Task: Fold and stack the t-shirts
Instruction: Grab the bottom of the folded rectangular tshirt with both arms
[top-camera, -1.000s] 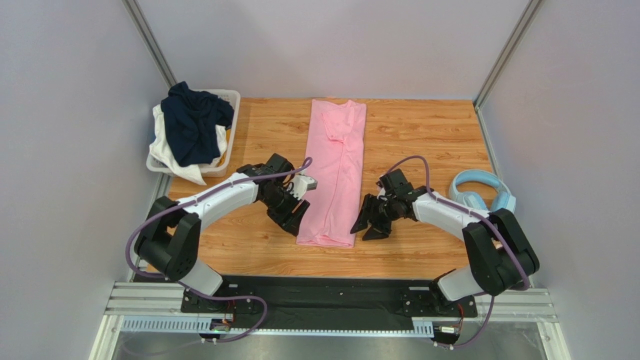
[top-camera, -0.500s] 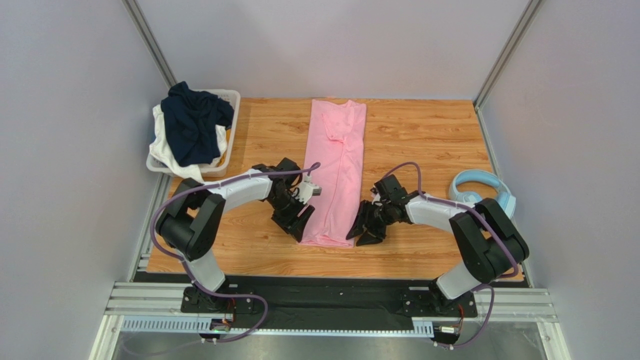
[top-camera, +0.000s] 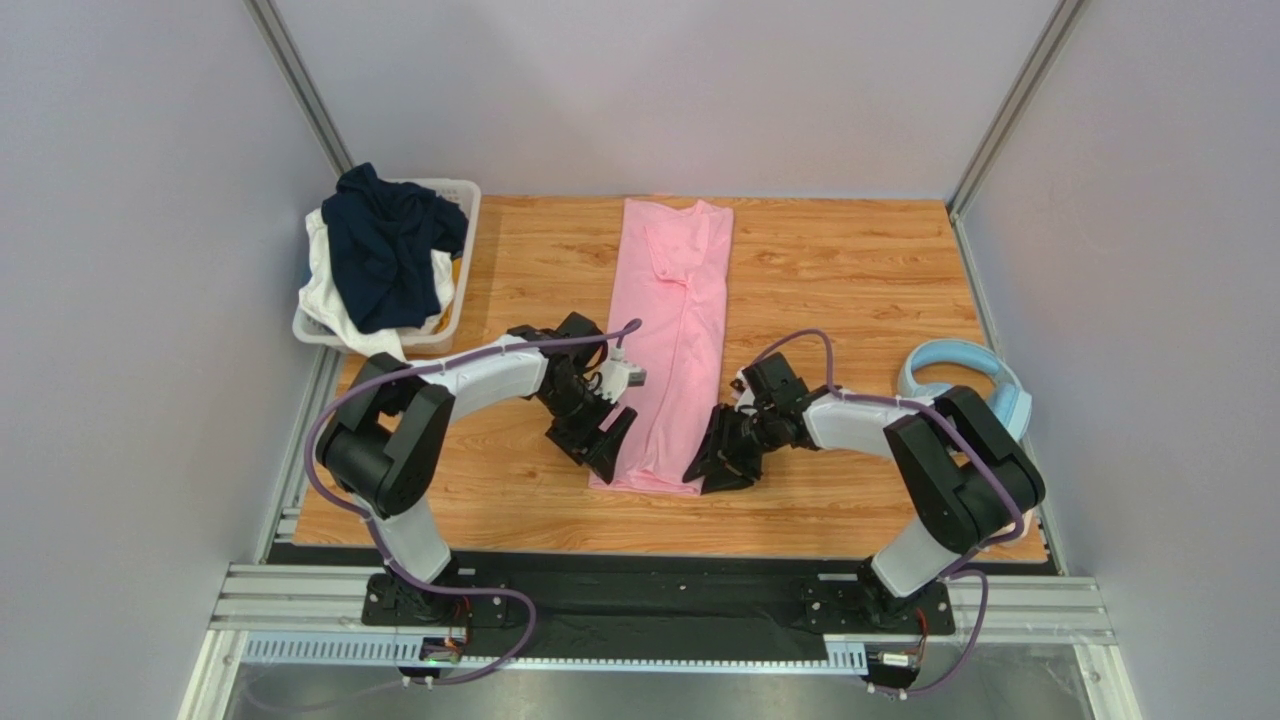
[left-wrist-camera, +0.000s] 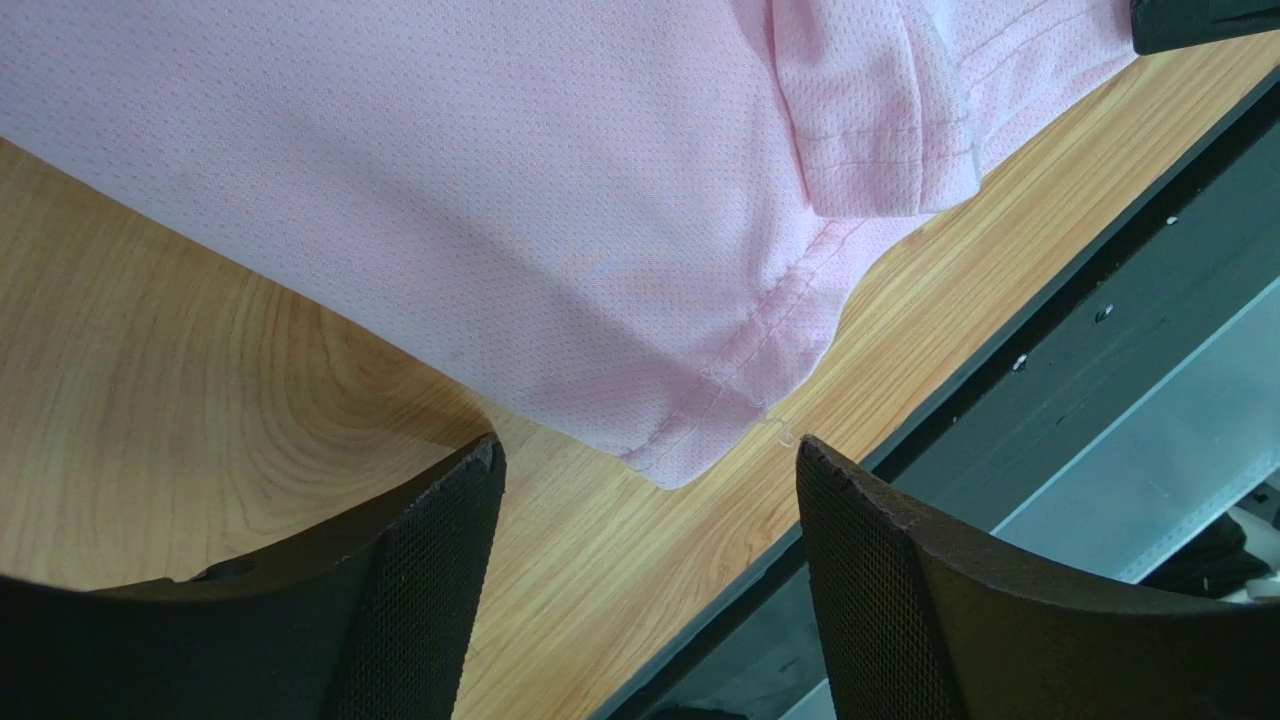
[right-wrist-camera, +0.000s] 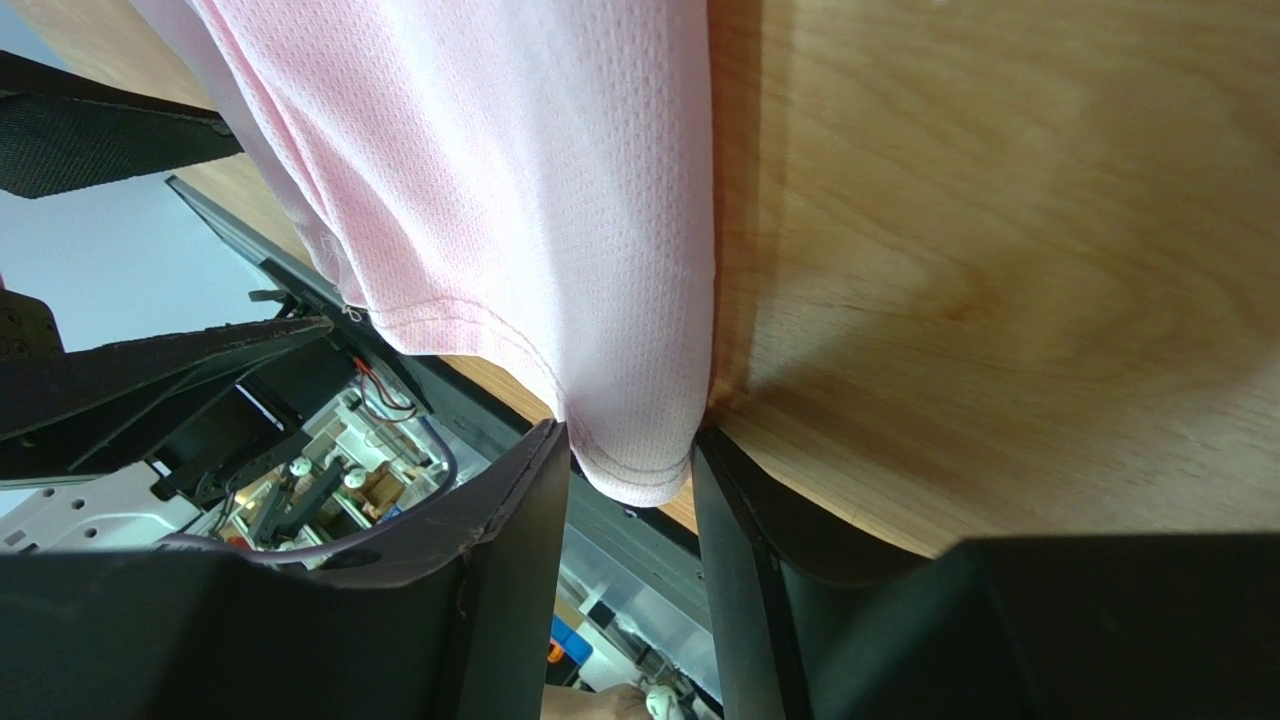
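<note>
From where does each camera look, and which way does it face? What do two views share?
Top external: above and behind the bases, looking down at the table; both arms, left hand and right hand show.
Left wrist: on the left arm, facing the near left corner of the pink shirt; its two fingers show.
Right wrist: on the right arm, facing the shirt's near right corner; its two fingers show.
Shared: both wrist views show the shirt's near hem and the table's near edge.

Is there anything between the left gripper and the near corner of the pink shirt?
Nothing visible stands between them. The left gripper is open, and the corner of the pink shirt lies right in front of it on the bare table. The right gripper straddles the other near corner.
</note>
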